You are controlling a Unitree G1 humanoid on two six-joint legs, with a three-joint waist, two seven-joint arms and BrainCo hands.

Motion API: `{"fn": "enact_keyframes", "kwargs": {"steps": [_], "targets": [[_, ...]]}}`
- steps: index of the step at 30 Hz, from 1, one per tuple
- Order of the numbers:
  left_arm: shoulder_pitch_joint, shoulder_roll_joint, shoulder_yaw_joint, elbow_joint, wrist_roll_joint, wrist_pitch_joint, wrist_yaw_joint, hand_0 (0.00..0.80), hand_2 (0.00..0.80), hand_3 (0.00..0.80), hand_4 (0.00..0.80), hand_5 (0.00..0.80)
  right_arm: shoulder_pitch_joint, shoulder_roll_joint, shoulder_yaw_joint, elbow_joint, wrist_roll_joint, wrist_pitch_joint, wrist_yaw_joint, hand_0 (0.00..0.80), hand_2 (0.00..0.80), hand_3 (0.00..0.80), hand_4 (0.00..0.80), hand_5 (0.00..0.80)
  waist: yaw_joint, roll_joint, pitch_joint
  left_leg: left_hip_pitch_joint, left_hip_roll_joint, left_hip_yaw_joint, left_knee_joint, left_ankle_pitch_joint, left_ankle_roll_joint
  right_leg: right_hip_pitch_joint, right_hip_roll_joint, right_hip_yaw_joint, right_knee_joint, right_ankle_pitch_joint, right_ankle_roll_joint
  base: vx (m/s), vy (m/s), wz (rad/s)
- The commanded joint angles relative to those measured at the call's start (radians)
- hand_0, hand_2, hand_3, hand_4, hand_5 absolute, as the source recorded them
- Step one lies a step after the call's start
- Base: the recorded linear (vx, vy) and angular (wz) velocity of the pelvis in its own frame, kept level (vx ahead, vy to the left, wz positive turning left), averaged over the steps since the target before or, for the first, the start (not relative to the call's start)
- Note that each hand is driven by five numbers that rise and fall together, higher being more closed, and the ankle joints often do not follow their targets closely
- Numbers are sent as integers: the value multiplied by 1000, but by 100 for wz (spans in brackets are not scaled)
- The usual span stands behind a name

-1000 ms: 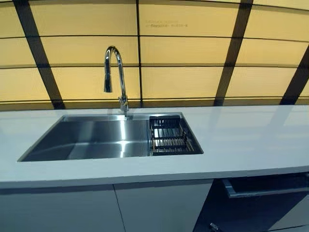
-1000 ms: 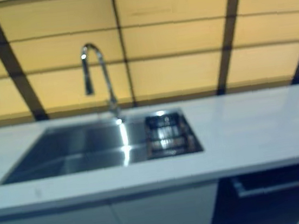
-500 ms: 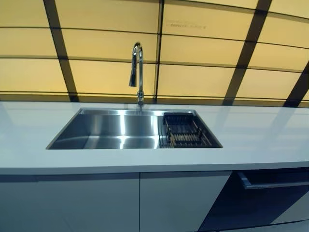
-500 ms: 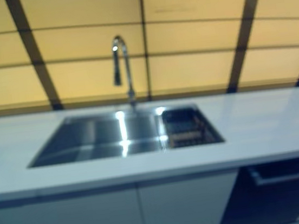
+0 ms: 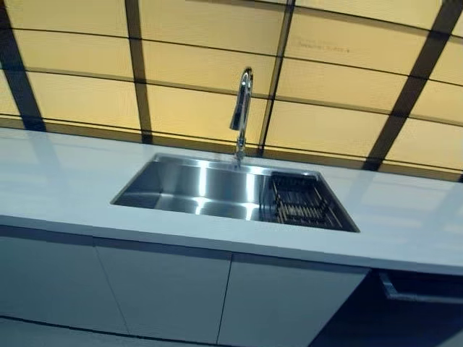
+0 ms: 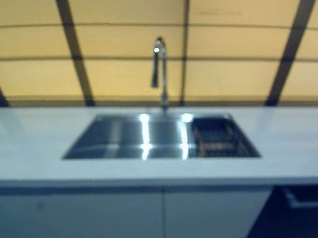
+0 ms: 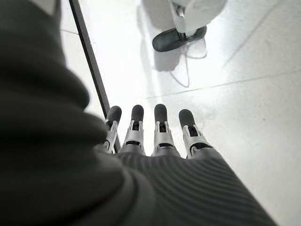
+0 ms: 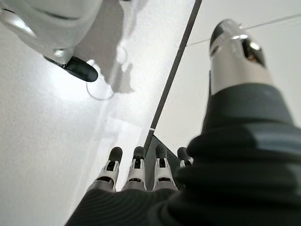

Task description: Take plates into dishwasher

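Currently no plates are seen. A dark rack [image 5: 299,205] sits at the sink's [image 5: 181,189] 3 o'clock end, right of the faucet [image 5: 241,112]. The dishwasher [image 5: 419,289] is glimpsed at 4 o'clock, its door shut. Left hand [image 7: 157,136] and right hand [image 8: 136,172] hang floorward, fingers straight, nothing held.

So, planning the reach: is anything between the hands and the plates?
No plates are visible. The sink holds only a dark rack. Both the left hand and the right hand hang open over the floor.
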Motion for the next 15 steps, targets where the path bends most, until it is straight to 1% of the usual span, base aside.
{"fn": "enact_keyframes", "kwargs": {"steps": [1,2,4,5,7,9,11,13,14,15], "targets": [[-79,-17,38,6,-27,-38,2,0,0,0,0,0,-49,-31,16,-14,-14,-17,11,0,0,0,0,0,-13,43,8,53,-52,16,8,-124,77,-37,62,20,76,-7,0,-144,-134,-3],[-80,-18,37,6,-29,-38,2,0,0,0,0,0,-50,-31,17,-14,-13,-17,11,0,0,0,0,0,-14,44,8,52,-52,16,8,-124,77,-37,63,21,75,-8,-1,-151,-205,-4],[-91,-29,30,4,-40,-55,11,0,0,0,0,0,-57,-31,29,-8,-15,-7,16,0,0,0,0,0,-22,49,2,50,-51,16,3,-116,65,-26,85,31,46,-11,-17,-113,-249,0],[-91,-30,30,3,-40,-56,11,0,0,0,0,0,-57,-31,30,-8,-14,-5,16,0,0,0,0,0,-23,49,2,50,-50,16,3,-114,64,-26,87,32,45,-11,-17,-113,-228,4],[-93,-46,10,-16,-54,-60,9,0,0,0,0,0,-59,-35,36,0,-13,0,19,0,0,0,0,0,-36,64,9,43,-34,32,11,-95,46,-22,104,31,52,-26,-35,-119,-195,16],[-93,-55,2,-22,-50,-57,4,0,0,0,0,0,-58,-34,35,3,-10,3,16,0,0,0,0,0,-42,69,14,42,-32,40,21,-92,42,-17,108,29,56,-29,-41,-75,-111,7],[-92,-72,-16,-29,-43,-47,-2,0,0,0,0,0,-57,-34,34,10,-3,16,6,0,0,0,0,0,-51,71,22,32,-29,40,71,-103,37,-14,110,27,70,-38,-53,-81,-60,7],[-90,-85,-23,-28,-51,-41,-1,0,0,0,0,0,-63,-38,31,32,-5,23,4,0,0,0,0,0,-56,62,31,22,-29,51,153,-137,37,-12,101,22,83,-41,-63,-57,12,10],[-90,-86,-23,-28,-51,-40,-1,0,0,0,0,0,-64,-38,31,33,-6,23,4,0,0,0,0,0,-56,62,31,21,-29,51,160,-140,37,-12,101,22,84,-42,-64,-39,35,2],[-91,-91,-21,-25,-56,-37,2,0,0,0,0,0,-66,-40,24,45,-16,25,9,0,0,0,0,0,-58,55,34,18,-33,53,190,-157,39,-10,97,23,85,-41,-66,-25,41,-1]]}}
